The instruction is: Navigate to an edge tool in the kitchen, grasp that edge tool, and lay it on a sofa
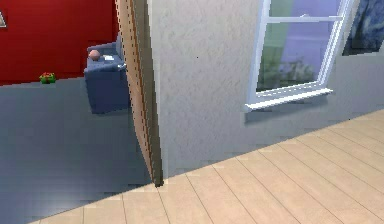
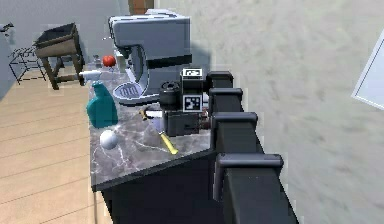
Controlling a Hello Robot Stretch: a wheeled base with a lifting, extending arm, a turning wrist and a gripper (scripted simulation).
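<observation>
On the surface (image 2: pixel 130 165), just in front of the coffee machine (image 2: pixel 150 45), lies a thin yellow strip (image 2: pixel 168 143), too small to name surely as the edge tool. The gripper (image 2: pixel 163 103) sits between it and the machine, its far end lost against clutter, so neither its grip nor whether it holds anything can be told. The black marks on the white squares (image 2: pixel 192 78) beside the machine cannot be read, and the arm (image 2: pixel 240 170) hides the surface right of the machine.
</observation>
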